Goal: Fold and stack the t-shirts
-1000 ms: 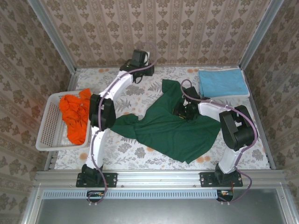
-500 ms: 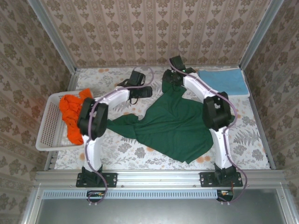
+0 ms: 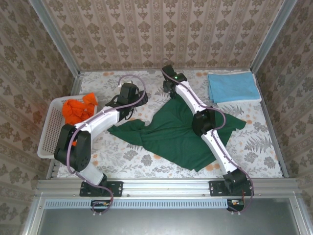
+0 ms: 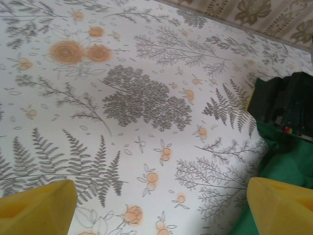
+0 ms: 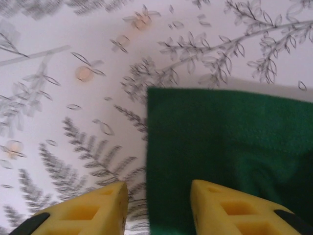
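Observation:
A dark green t-shirt (image 3: 181,132) lies spread and rumpled across the middle of the table. My right gripper (image 3: 169,83) hovers at its far corner. In the right wrist view its yellow fingers (image 5: 98,205) stand apart, and the straight edge of the green t-shirt (image 5: 220,147) runs between them. My left gripper (image 3: 133,98) is left of the shirt. In its wrist view its fingers (image 4: 39,205) stand wide open over bare tablecloth, with the green t-shirt (image 4: 288,171) at the right edge. A light blue t-shirt (image 3: 232,87) lies folded at the back right. Orange t-shirts (image 3: 78,110) are heaped in the basket.
The white lattice basket (image 3: 46,139) stands at the left edge. The floral tablecloth (image 3: 124,149) covers the table, with metal rails along its sides and wallpapered walls close behind. Bare cloth shows in front of the green shirt and at the back left.
My left gripper came away from the back of the table toward the left and opened wide. My right arm swung from the shirt's middle to its far corner. The shirt's right side came into view.

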`<state>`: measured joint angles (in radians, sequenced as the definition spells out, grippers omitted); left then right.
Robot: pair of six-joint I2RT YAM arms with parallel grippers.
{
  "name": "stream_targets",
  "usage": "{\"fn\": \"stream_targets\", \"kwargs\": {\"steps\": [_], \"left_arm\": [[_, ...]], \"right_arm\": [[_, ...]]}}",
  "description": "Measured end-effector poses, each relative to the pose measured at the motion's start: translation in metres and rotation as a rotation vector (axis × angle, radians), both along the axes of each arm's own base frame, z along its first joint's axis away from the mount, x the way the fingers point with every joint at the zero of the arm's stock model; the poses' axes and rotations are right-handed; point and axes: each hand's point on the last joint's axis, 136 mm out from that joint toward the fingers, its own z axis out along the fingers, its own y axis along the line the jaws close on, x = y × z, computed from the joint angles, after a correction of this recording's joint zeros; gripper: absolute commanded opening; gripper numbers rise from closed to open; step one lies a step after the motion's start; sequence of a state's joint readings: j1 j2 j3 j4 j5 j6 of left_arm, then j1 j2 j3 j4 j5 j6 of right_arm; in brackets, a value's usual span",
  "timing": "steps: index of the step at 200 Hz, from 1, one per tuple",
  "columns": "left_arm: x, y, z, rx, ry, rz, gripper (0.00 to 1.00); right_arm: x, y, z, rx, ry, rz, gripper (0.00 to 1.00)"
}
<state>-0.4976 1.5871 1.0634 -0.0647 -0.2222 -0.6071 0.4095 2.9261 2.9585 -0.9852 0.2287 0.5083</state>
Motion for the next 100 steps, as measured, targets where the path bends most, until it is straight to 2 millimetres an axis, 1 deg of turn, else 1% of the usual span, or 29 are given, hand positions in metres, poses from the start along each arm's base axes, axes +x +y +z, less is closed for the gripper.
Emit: {"fn": "stream_targets", "kwargs": {"steps": [34,48,66,89,100], "left_arm": [[-0.004,0.009,0.007,0.001,-0.028,0.022,0.93],[-0.005,0.011,0.009,-0.005,-0.037,0.027,0.93],[-0.007,0.013,0.006,-0.004,-0.034,0.029,0.93],[-0.01,0.018,-0.001,0.002,-0.021,0.036,0.93],[-0.011,0.02,-0.004,0.003,-0.014,0.038,0.93]], "right_arm": [[-0.005,-0.002,-0.002,-0.01,0.025,0.008,0.3],[-0.006,-0.004,-0.003,-0.012,0.032,0.006,0.22],[-0.007,-0.005,-0.004,-0.01,0.04,0.007,0.14],[-0.007,-0.005,-0.004,0.005,0.045,0.005,0.01],[-0.007,-0.004,-0.003,0.011,0.045,0.01,0.0]]}}
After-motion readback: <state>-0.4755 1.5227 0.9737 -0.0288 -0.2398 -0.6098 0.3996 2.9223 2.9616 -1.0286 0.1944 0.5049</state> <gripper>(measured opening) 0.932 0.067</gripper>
